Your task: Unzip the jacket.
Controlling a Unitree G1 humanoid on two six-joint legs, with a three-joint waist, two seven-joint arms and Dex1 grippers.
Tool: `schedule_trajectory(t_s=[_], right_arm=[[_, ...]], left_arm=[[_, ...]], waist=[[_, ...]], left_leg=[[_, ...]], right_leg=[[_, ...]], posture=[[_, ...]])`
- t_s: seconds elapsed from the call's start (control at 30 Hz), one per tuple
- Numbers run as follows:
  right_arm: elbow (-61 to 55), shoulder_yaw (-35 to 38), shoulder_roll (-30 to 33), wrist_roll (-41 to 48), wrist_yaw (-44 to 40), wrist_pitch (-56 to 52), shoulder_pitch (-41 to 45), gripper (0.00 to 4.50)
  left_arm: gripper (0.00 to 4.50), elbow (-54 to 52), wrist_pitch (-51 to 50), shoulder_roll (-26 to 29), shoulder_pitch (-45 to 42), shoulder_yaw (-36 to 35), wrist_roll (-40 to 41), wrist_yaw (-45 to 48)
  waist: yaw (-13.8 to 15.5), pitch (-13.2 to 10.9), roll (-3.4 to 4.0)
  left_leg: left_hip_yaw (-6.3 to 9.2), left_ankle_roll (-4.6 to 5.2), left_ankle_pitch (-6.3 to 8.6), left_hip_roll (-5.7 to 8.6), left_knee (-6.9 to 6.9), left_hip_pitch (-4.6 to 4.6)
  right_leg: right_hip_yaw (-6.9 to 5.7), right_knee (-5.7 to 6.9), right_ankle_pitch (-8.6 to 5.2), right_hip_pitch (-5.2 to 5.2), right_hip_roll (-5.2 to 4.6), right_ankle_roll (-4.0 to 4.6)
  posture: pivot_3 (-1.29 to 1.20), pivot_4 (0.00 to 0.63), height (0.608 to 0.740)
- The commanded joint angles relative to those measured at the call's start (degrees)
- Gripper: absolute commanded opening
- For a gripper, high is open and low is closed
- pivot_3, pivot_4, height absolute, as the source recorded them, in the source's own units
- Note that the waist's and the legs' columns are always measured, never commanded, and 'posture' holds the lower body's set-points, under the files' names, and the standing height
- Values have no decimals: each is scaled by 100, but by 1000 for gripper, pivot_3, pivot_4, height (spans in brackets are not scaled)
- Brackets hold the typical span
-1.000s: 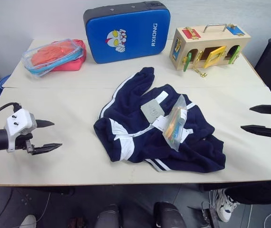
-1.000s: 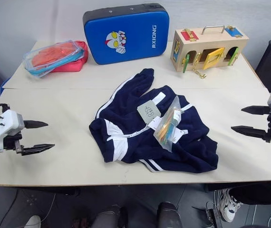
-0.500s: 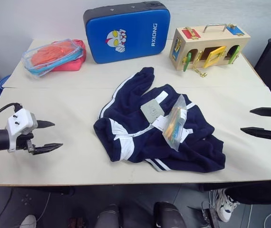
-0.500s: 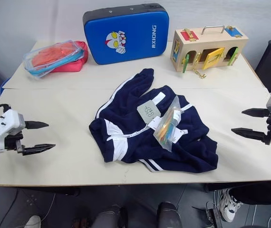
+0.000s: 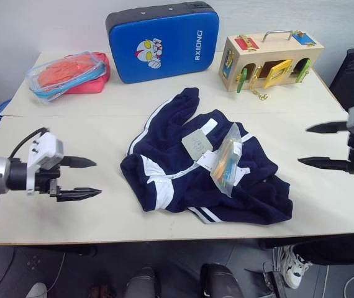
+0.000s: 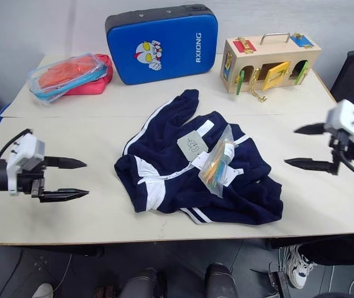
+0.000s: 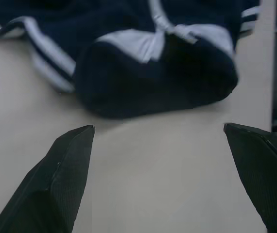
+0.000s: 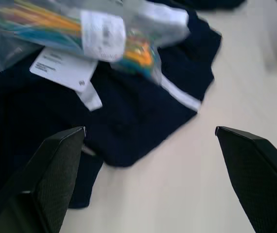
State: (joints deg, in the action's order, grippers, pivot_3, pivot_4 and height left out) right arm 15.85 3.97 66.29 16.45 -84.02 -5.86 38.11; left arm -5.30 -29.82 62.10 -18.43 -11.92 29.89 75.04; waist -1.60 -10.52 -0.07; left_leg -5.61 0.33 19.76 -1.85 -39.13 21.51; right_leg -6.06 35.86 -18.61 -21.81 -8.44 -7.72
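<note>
- Left end effector [image 5: 85,178]: fingers spread wide, holding nothing, hovering over the counter [image 5: 102,133] near the jacket's [image 5: 195,171] left edge but clear of it.
- Right end effector [image 5: 317,144]: also fully apart and empty, off the jacket's right side, with bare counter between.
- Change: both end effectors have come inward toward the jacket over the last second, left and right closing on it from either side. The jacket itself has not moved.
- Meaning for you: this reads as the approach phase only. No contact, zipper untouched, task basically at the start.
- Jacket position: crumpled mid-counter near the front edge, one sleeve pointing toward the back. The left wrist view shows a white panel and a stripe on the near fold.
- In the way: a grey hang tag [image 5: 197,144] and a clear plastic bag [image 5: 228,160] with colourful contents and white labels lie on top of the jacket, roughly over the front. You probably need to shift them or work around them.
- I can't pick out the zipper pull; the front line shows as a light line running from the white collar panels toward the grey tag. Expect to pin the fabric with one side and pull with the other.
- Elsewhere at the back: blue padded case [image 5: 162,42], wooden latch box [image 5: 269,58], clear pouch on a red bag [image 5: 66,73]. All well apart from the jacket, not a concern.
</note>
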Motion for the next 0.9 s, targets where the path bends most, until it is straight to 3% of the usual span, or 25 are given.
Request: schedule_trajectory(t_s=[0.03,0.23,0.47,0.63,0.87,0.9], right_arm=[[130,-956,-389,-926,-608,1729,1171,4500],[1508,-2160,-1373,-1755,-848,4060,2772,4500],[2433,-3189,-1991,-2187,-846,5792,3397,4500],[3047,-3590,-2376,-2758,-595,6481,3598,4500],[3456,-3667,-2948,-2998,-240,6439,3610,4500],[3549,-3674,-2973,-3099,-149,6452,3637,4315]], left_arm=[[4469,-393,-463,-8,-798,238,448,104],[4469,-424,-427,-337,-1565,780,288,63],[4469,-546,-353,-505,-1610,943,190,-74],[4469,-616,-377,-568,-1689,954,206,-142],[4469,-541,-286,-648,-1744,1014,125,-178],[4490,-527,-259,-664,-1754,1029,102,-182]], waist=[[-10,0,0],[-16,-2,-1],[-32,-2,-2],[-34,-3,-1],[-48,-3,-1],[-43,-3,-1]], left_leg=[[-3,-1,1,1,-2,0],[-23,-4,0,3,4,8],[1,-3,-1,2,-37,88],[16,-2,-1,-1,-57,88],[31,-3,-1,-2,-64,87],[31,-3,-1,-2,-64,88]], right_leg=[[2,1,0,-1,2,0],[-3,8,-1,-21,4,1],[-20,25,0,-79,4,0],[-20,42,0,-76,4,1],[-20,58,-1,-77,4,1],[-20,57,-1,-77,4,1]], posture=[[0,150,740],[0,150,740],[0,150,740],[0,150,740],[0,150,740],[0,150,740]])
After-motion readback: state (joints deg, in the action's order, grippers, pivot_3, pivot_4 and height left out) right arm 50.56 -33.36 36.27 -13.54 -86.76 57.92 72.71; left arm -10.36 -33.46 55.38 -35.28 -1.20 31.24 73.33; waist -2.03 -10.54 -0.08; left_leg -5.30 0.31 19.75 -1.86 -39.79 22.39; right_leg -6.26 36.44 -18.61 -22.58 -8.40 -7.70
